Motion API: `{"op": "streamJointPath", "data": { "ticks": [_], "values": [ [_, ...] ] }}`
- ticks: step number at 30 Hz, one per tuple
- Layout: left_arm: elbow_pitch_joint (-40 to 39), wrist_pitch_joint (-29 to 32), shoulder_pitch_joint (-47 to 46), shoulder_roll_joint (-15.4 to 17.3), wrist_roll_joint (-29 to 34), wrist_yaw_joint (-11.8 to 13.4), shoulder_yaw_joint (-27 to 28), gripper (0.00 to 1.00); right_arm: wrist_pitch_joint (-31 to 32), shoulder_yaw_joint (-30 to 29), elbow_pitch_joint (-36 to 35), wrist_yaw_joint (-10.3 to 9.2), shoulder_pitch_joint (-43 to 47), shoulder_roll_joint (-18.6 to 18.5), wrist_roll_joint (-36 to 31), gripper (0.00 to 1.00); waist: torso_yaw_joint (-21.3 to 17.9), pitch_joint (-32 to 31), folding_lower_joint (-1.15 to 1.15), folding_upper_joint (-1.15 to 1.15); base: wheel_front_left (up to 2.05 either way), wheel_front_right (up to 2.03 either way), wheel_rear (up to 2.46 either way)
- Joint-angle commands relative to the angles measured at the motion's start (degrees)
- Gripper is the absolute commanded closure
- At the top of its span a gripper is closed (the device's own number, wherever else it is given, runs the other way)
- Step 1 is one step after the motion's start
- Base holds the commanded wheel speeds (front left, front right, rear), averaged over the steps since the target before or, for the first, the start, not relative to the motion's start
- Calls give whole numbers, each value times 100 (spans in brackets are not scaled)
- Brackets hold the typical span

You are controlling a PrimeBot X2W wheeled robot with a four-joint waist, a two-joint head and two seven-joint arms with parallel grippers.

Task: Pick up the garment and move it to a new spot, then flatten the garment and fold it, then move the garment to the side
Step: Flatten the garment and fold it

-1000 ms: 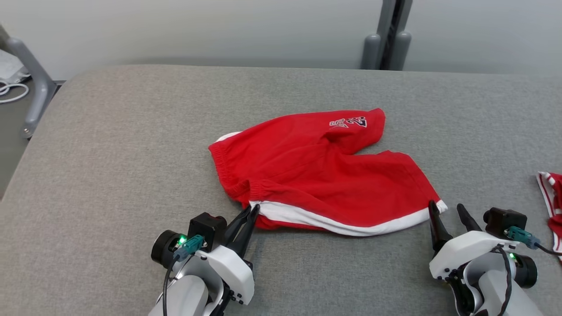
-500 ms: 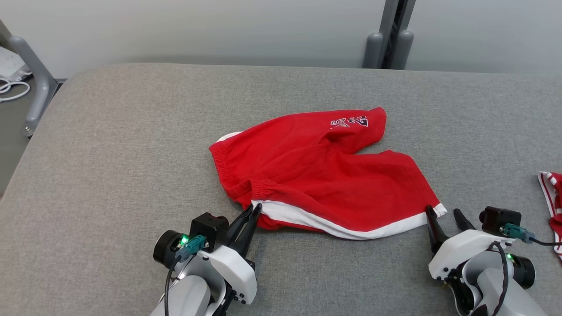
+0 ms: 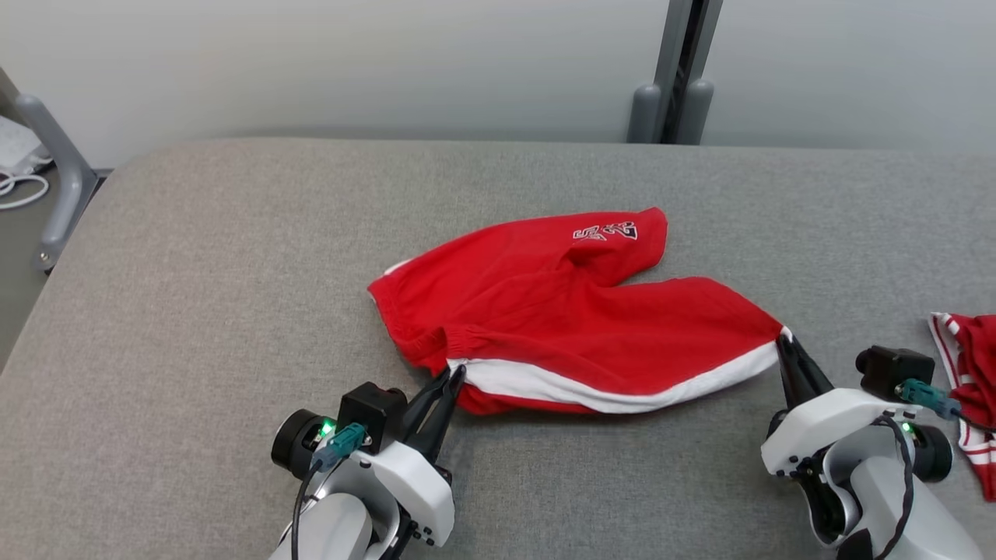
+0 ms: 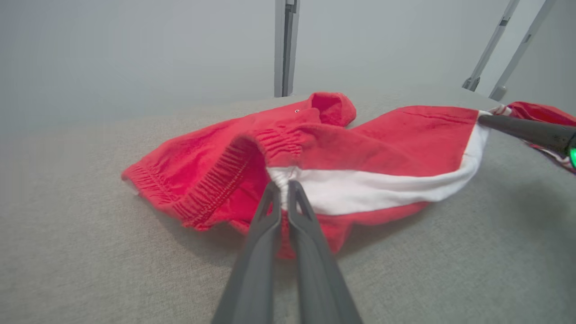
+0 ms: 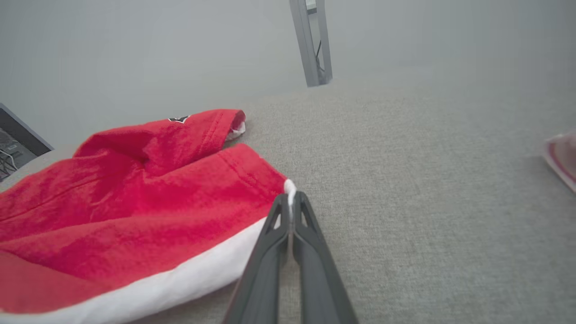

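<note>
Garment is red shorts, rumpled mid grey table, waistband to the left, white stripe along near edge, logo on far leg. At waistband corner left gripper is pinched closed on the fabric by the stripe end. At leg hem right gripper is pinched closed on the white corner. Beyond it, second red garment at right table edge, apart

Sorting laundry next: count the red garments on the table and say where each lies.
2. The red shorts lie mid-table, held by the left gripper and right gripper. A second red garment lies at the far right, partly cut off; more may be hidden.
</note>
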Motion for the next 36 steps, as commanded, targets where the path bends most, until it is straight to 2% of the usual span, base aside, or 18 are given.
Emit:
{"op": "streamJointPath", "data": {
  "ticks": [1, 9, 18, 27, 32, 36],
  "values": [
    [-95, -21, 20, 80, 73, -51, -21, 100, -5, 7, -240, -2, 65, -106, 18, 100, -65, -153, 0, 0, 0, 0, 0],
    [-476, 57, -269, 308, 89, -137, -55, 100, -5, -28, -1087, -2, -60, -229, -25, 100, -222, -569, 0, 0, 0, 0, 0],
    [-1145, 797, -1216, 628, -227, -210, 112, 100, -4, -405, -2098, -1, -521, -212, -500, 100, -393, -796, 0, 0, 0, 0, 0],
    [-1402, 1156, -1806, 752, -637, -202, 363, 100, 97, -1271, -2193, -2, -1119, 89, -1391, 100, -581, -829, 0, 0, 0, 0, 0],
    [-1343, 1045, -1792, 612, -925, -169, 550, 100, 357, -1746, -2035, -2, -1310, 256, -1171, 100, -646, -798, 0, 0, 0, 0, 0],
    [-1274, 914, -1801, 533, -1095, -190, 608, 100, 426, -1658, -1890, -2, -1400, 278, -937, 100, -684, -719, 0, 0, 0, 0, 0]
  ]
}}
